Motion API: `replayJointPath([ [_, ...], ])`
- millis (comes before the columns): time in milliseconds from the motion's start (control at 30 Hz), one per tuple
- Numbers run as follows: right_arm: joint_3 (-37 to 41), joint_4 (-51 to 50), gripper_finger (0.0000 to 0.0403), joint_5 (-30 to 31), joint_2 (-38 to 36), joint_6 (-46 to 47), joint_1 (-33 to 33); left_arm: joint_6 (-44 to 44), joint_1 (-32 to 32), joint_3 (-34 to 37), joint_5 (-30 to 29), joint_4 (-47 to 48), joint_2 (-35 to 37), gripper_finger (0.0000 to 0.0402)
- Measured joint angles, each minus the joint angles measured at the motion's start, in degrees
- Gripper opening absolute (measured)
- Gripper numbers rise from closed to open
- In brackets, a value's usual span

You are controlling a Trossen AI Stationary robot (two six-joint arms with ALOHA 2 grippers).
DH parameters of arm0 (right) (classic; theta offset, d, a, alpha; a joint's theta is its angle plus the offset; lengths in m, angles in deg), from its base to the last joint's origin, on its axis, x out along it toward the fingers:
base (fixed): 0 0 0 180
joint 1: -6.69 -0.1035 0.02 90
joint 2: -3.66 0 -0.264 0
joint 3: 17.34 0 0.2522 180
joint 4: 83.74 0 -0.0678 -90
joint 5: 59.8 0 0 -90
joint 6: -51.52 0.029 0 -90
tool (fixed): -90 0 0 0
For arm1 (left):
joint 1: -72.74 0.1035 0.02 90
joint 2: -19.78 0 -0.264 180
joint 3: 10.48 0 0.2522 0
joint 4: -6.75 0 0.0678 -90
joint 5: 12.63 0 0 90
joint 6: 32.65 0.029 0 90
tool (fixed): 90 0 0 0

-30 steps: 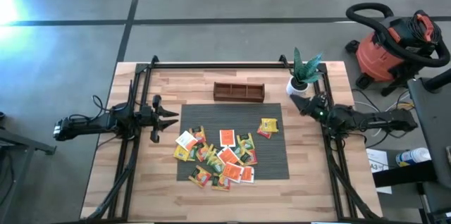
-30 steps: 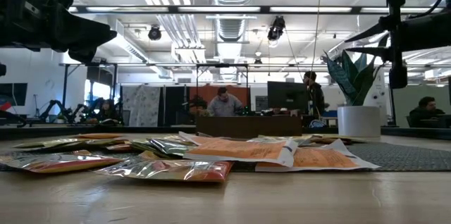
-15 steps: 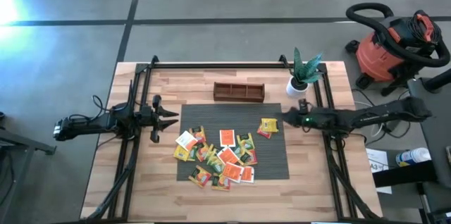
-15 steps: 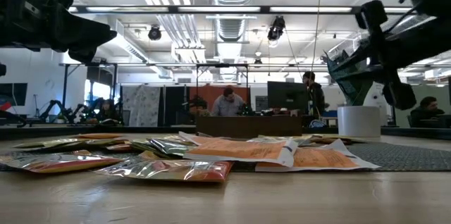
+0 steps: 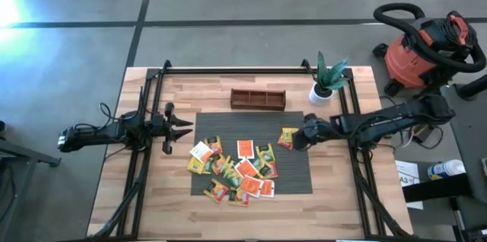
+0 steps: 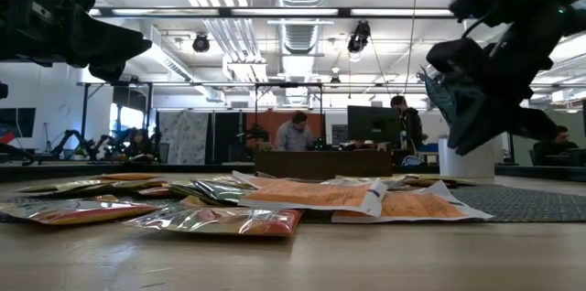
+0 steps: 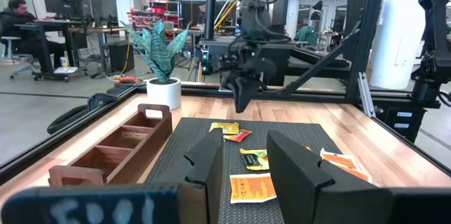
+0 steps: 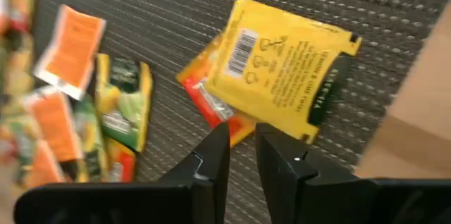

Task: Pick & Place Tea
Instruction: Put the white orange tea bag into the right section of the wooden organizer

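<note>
The tea is a loose pile of small flat sachets (image 5: 236, 170), orange-red, yellow, green and white, lying on the grey ribbed mat (image 5: 298, 179). Apart from the pile, a yellow sachet (image 8: 285, 69) lies at the mat's far right, partly over an orange-red one (image 8: 211, 104). My right gripper (image 5: 294, 141) hangs slanted downward just above these two, clear of the mat in the low view (image 6: 465, 140). Its fingers (image 8: 243, 146) stand a narrow gap apart with nothing between them. My left gripper (image 5: 188, 126) waits level at the mat's left edge, open (image 7: 243, 160).
A long dark wooden tray (image 5: 258, 99) with compartments stands beyond the mat's far edge. A potted plant (image 5: 325, 82) sits at the far right corner. Black frame rails (image 5: 144, 158) run along the table's sides. A red shop vacuum (image 5: 426, 52) stands off the table.
My right gripper has moved down and toward the table's near side from beside the plant, over the mat's far right corner. It has tipped from level to slanting downward and rolled, ending above the yellow sachet. The sachets have stayed put.
</note>
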Motion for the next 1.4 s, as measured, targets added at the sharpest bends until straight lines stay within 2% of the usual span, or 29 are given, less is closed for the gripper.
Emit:
replayJointPath([
  [133, -3.83, -3.78, 0.0078, 1.74, 2.29, -2.83, 0.12, 0.0, 0.02, 0.0, 0.0, 0.0, 0.0, 0.0106],
  [300, -8.21, -11.22, 0.0135, 1.76, 3.63, -9.44, 0.37, 0.0, 0.01, -0.02, 0.0, 0.01, -0.02, 0.0106],
  [433, -10.26, -15.56, 0.019, -0.1, 4.33, -19.65, -0.4, 0.0, 0.01, -0.01, 0.0, 0.02, -0.02, 0.0106],
  [567, -10.45, -15.15, 0.0219, -0.09, 5.91, -35.45, -1.97, 0.02, 0.0, -0.02, 0.0, 0.02, -0.02, 0.0106],
  [700, -10.52, -15.32, 0.0223, 2.3, 9.57, -44.76, -2.4, 0.0, 0.0, -0.02, 0.0, 0.01, -0.12, 0.0106],
  [967, -13.88, -15.15, 0.0224, 8.02, 15.46, -46.8, -2.38, 0.0, 0.0, 0.0, 0.0, 0.02, -0.31, 0.0106],
  [1167, -15.2, -14.79, 0.0224, 8.23, 18.09, -52.84, -2.36, 0.0, 0.0, -0.02, 0.0, 0.02, -0.45, 0.0106],
  [1300, -15.35, -14.67, 0.0224, 8.22, 18.37, -52.21, -2.35, -1.03, 0.0, 0.0, -0.01, -0.6, -0.56, 0.0106],
  [1400, -15.35, -14.56, 0.0224, 8.22, 18.11, -49.64, -2.34, -7.98, -0.07, -0.01, 0.0, -2.52, -0.59, 0.0106],
])
